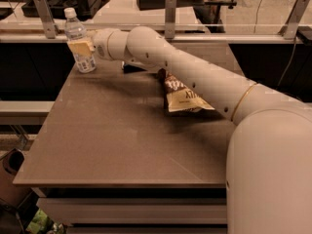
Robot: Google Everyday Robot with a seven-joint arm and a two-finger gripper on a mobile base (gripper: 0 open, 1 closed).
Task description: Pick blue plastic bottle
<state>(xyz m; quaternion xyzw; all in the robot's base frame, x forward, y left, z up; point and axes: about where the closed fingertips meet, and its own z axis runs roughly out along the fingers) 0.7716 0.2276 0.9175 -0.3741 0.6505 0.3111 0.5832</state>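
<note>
The blue plastic bottle (78, 39) is a small clear bottle with a white cap and a pale label. It is at the table's far left corner, tilted slightly. My gripper (82, 48) is closing on the bottle's middle, with a yellowish finger (79, 47) across the label. The bottle still stands on the brown table (112, 140). My white arm reaches in from the lower right across the table.
A brown and yellow snack bag (184, 95) lies mid-table under my arm. A dark flat object (132, 68) lies behind the arm. A rail with metal posts (169, 13) runs along the far edge. The table's left edge drops to a lower shelf.
</note>
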